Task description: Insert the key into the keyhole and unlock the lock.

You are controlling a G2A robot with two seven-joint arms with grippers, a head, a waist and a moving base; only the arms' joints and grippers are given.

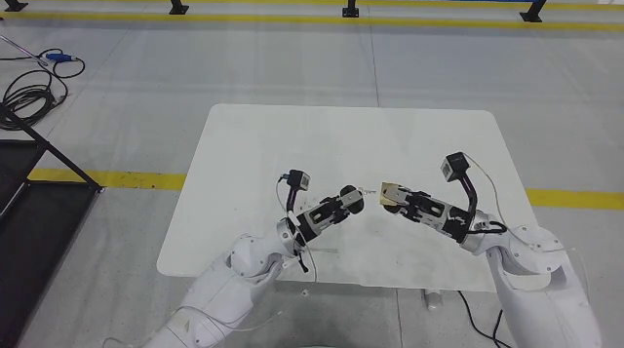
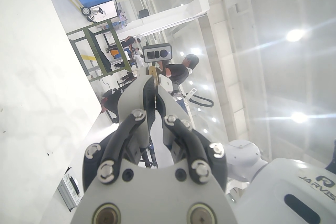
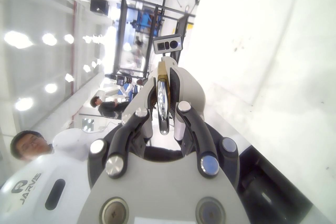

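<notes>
Right gripper [image 3: 163, 78] fingers clenched on brass lock [image 3: 162, 72], above mid table [image 1: 292, 153]. Left gripper [image 2: 153, 85] fingers pinched on key [image 1: 369, 192], tip just beside lock. Key probably thin, stiff, slippery: hold flat head. Lock probably heavy, rigid: grip body sides.

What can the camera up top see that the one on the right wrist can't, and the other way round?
Top view: the whole white table, edge to edge, and the left arm and right arm, in part, pointing at each other above it. Right wrist view: up close, the shiny shackle between the fingers, plus ceiling lights. Both: the right gripper shut on the brass padlock, over the table.
</notes>
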